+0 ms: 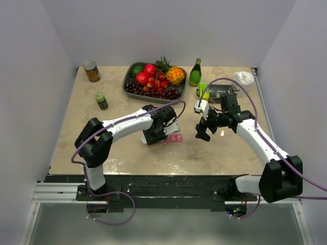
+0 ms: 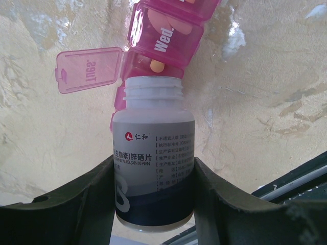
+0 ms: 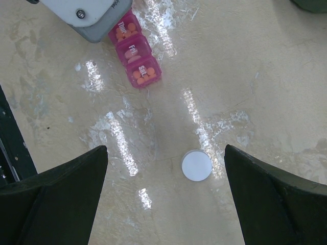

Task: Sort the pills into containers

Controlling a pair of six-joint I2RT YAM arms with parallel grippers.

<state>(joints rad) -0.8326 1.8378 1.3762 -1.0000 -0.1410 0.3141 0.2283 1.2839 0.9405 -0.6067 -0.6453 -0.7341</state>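
Observation:
My left gripper (image 2: 153,168) is shut on a white pill bottle (image 2: 152,153) with a dark blue band and no cap. Its open mouth points at the pink containers (image 2: 163,43), right at the compartment whose lid (image 2: 87,69) stands open. One orange pill (image 2: 157,65) lies at that compartment's edge. The Wed. compartment beside it is shut and holds orange pills. In the top view the left gripper (image 1: 156,133) sits at the left end of the containers (image 1: 174,138). My right gripper (image 3: 166,153) hangs open over the table, empty, near a white round cap (image 3: 196,166). The containers' (image 3: 135,51) last three compartments hold orange pills.
A tray of fruit (image 1: 129,89) stands at the back with a green bottle (image 1: 195,72) to its right. A tin can (image 1: 91,71) and a green-capped jar (image 1: 101,100) stand at the back left. A crumpled white wad (image 1: 244,77) lies at the back right corner.

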